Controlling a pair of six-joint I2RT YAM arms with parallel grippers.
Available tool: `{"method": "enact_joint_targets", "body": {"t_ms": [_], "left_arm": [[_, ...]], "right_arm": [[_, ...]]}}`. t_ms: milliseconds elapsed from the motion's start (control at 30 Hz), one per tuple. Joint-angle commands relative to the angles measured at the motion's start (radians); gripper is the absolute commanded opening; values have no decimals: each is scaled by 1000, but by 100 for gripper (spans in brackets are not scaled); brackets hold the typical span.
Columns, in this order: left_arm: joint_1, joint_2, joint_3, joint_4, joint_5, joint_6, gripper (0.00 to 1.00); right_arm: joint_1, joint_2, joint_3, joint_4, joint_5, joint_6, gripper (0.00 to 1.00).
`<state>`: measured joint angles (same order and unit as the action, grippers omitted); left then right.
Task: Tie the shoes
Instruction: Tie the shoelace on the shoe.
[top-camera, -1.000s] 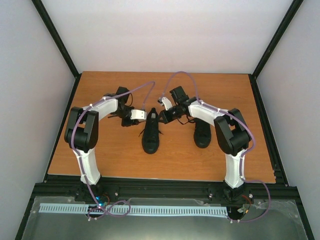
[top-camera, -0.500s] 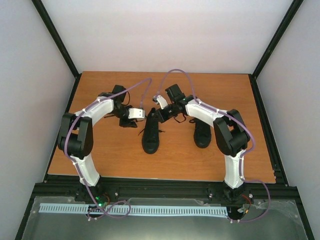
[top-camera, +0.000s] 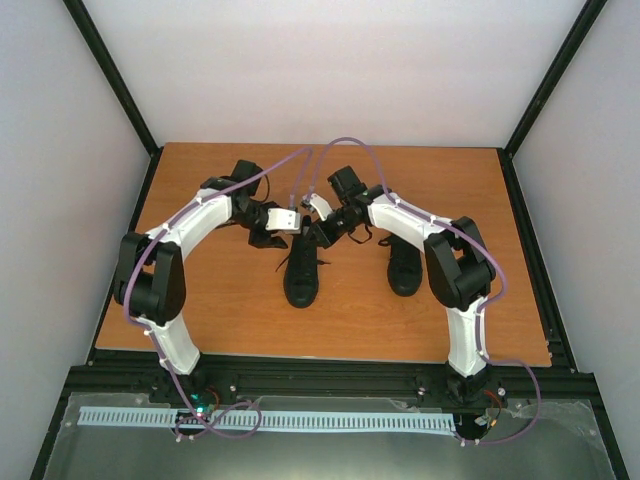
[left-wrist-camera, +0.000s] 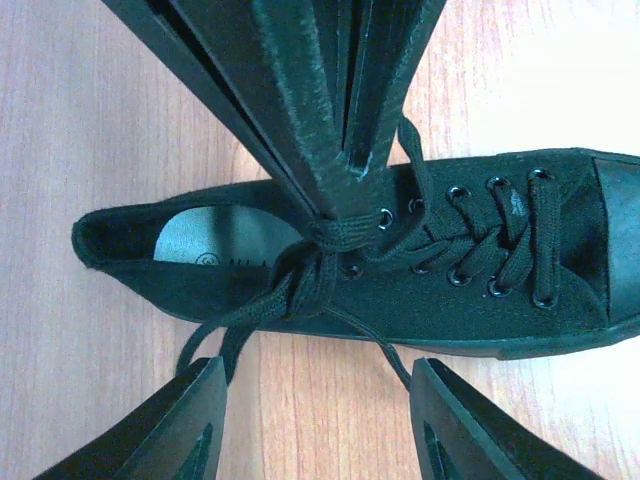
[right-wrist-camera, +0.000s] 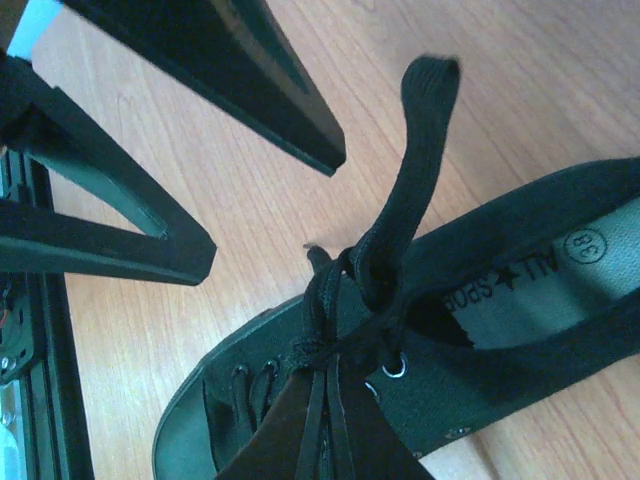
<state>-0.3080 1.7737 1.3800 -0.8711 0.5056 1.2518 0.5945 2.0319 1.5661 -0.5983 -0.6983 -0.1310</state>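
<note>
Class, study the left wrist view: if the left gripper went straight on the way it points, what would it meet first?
Probably the lace trailing loose beside the shoe, then the shoe's side wall. The left gripper is open; depth is unclear.

Orange-brown wood-grain table (top-camera: 200, 300), smooth with a soft sheen. The shoe (left-wrist-camera: 470, 320) at frame centre is matt black canvas, finely woven. Its toe cap (left-wrist-camera: 620, 240) at far right looks like smoother rubber. The laces (left-wrist-camera: 480, 250) are flat woven cloth, and the small eyelets (left-wrist-camera: 457, 192) are shiny metal. The insole (left-wrist-camera: 200, 235) is pale grey and smooth. Along the lower edge, the fingers (left-wrist-camera: 180, 430) of the left gripper (left-wrist-camera: 318, 368) are matt black plastic. At upper centre, the right gripper (left-wrist-camera: 350, 185) shows a rougher, grainy face.
</note>
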Motion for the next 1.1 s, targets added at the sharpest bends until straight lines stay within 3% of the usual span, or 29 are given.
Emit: {"method": "enact_joint_targets", "body": {"t_ms": [0,133,267,467,600,800,1067], "left_arm": [[3,-16,16,-7,85,-2,54],[-21,-24,-52,118,149,-46,41],[-26,16,-46,163,127,-87,33],[-26,31,-56,165,143,-69,32],[-26,47,-67,186,126,-86,25],[-16,55,-75,200,101,-83,34],[-14,75,-69,192,113,-77,17]], "right_arm": [[7,17,26,-47,-33,-54,3],[7,21,27,-13,-64,-39,3],[7,18,22,13,-67,-20,3],[7,12,16,27,-67,-10,3],[6,8,11,39,-70,-7,3],[7,0,2,36,-70,-17,3],[6,-5,-9,39,-64,-19,3]]}}
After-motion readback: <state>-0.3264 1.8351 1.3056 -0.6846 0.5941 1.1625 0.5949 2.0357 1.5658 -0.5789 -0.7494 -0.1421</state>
